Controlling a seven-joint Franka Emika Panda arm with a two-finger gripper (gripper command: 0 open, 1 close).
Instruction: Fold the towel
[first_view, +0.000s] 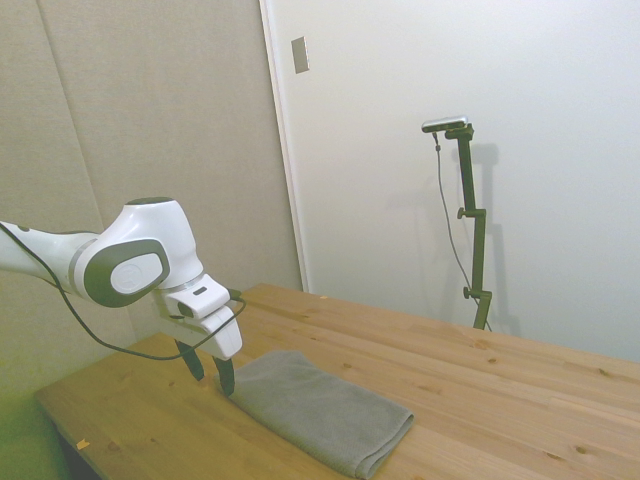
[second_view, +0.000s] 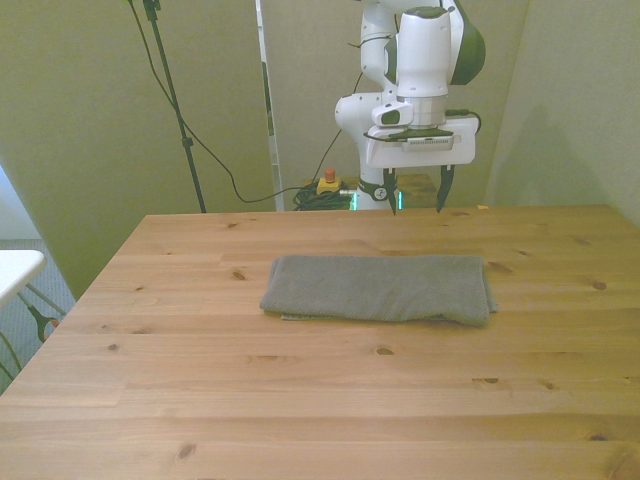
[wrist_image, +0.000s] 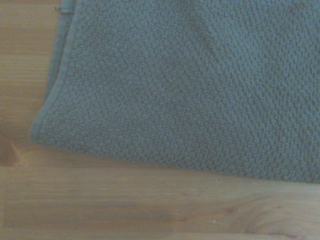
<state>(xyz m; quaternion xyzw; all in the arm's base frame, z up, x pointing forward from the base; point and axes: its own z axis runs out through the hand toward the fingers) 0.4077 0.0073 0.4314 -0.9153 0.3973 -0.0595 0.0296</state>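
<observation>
Bare wood lies open all round the towel (second_view: 380, 288) — a wide stretch of table (second_view: 300, 400) on the near side in the front view, and clear boards off both its short ends. The towel itself is the only thing lying on the top, flat and low, folded into a long strip. The gripper (second_view: 416, 205) hangs above its far long edge with fingers spread apart, tips clear of the cloth — nothing between them and the towel. In the wrist view, a towel corner (wrist_image: 47, 127) lies on bare wood.

One towel (second_view: 380, 289) is lying on one wooden table (second_view: 300, 400), and one gripper (second_view: 417, 203) is hanging above that table.
</observation>
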